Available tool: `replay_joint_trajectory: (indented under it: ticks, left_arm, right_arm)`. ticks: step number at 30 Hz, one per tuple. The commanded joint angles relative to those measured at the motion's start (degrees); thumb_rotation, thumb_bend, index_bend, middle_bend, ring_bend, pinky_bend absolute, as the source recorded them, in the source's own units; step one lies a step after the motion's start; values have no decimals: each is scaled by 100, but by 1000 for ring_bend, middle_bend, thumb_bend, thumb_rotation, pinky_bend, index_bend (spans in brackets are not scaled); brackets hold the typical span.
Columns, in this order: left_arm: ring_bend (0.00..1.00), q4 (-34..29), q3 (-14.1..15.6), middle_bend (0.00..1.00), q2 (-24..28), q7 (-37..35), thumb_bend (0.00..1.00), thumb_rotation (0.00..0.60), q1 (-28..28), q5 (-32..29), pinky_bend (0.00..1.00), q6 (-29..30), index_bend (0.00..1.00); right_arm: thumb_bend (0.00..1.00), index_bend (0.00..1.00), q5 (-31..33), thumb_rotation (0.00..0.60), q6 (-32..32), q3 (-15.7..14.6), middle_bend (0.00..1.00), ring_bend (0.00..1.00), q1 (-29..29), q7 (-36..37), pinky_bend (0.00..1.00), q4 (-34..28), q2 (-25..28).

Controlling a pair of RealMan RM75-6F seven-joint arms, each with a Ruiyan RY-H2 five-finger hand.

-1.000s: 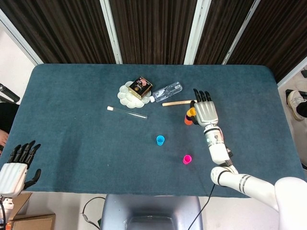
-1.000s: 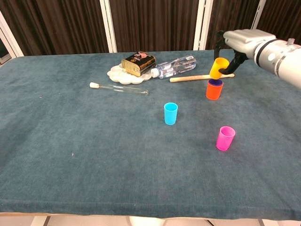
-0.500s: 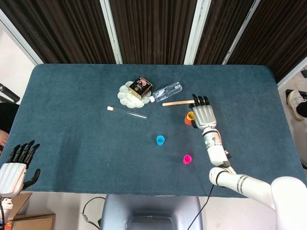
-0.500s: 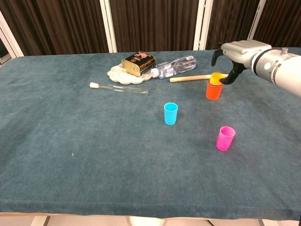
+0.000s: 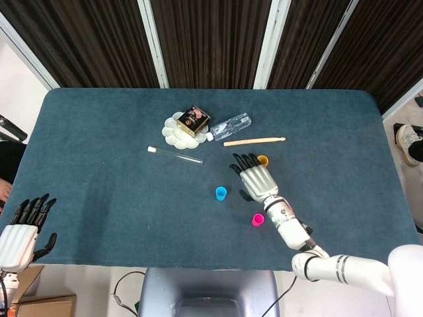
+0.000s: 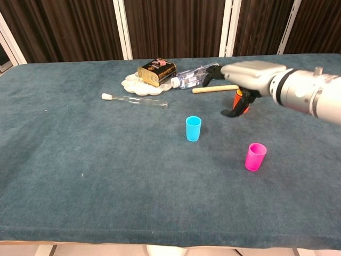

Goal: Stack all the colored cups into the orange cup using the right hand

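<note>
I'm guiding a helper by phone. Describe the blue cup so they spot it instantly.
On the dark teal cloth table, look near the middle, in front of the long glass test tube. The small blue plastic cup stands upright alone; its nearest neighbour is pink.

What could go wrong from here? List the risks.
1. The right hand, open and holding nothing, hovers between the orange cup and the blue cup; a careless reach may tip the blue cup.
2. The orange cup, with a yellow cup inside, stands close behind the hand; a swing back could knock it over.
3. The pink cup stands near the forearm and might get swept.
</note>
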Motion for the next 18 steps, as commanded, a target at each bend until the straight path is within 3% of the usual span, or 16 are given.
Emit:
replay_joint_trajectory:
  ticks: [1,8,18]
  left_arm:
    - [0,3,2,0,6,-14,422,600,5,7,59,10,0]
    - [0,21,4,0,43,-95,422,600,24,10,59,42,0]
    - [0,34,-3,0,56,-143,423,600,31,6,59,56,0]
  right_arm:
    - [454,320,36,600,-48,-40,0,0,86,-115,0,59,-203]
    - [454,365,319,600,-158,61,0,0,310,-206,0,571,-747]
    - [454,482,331,600,-265,64,0,0,419,-60,0,997,-1096]
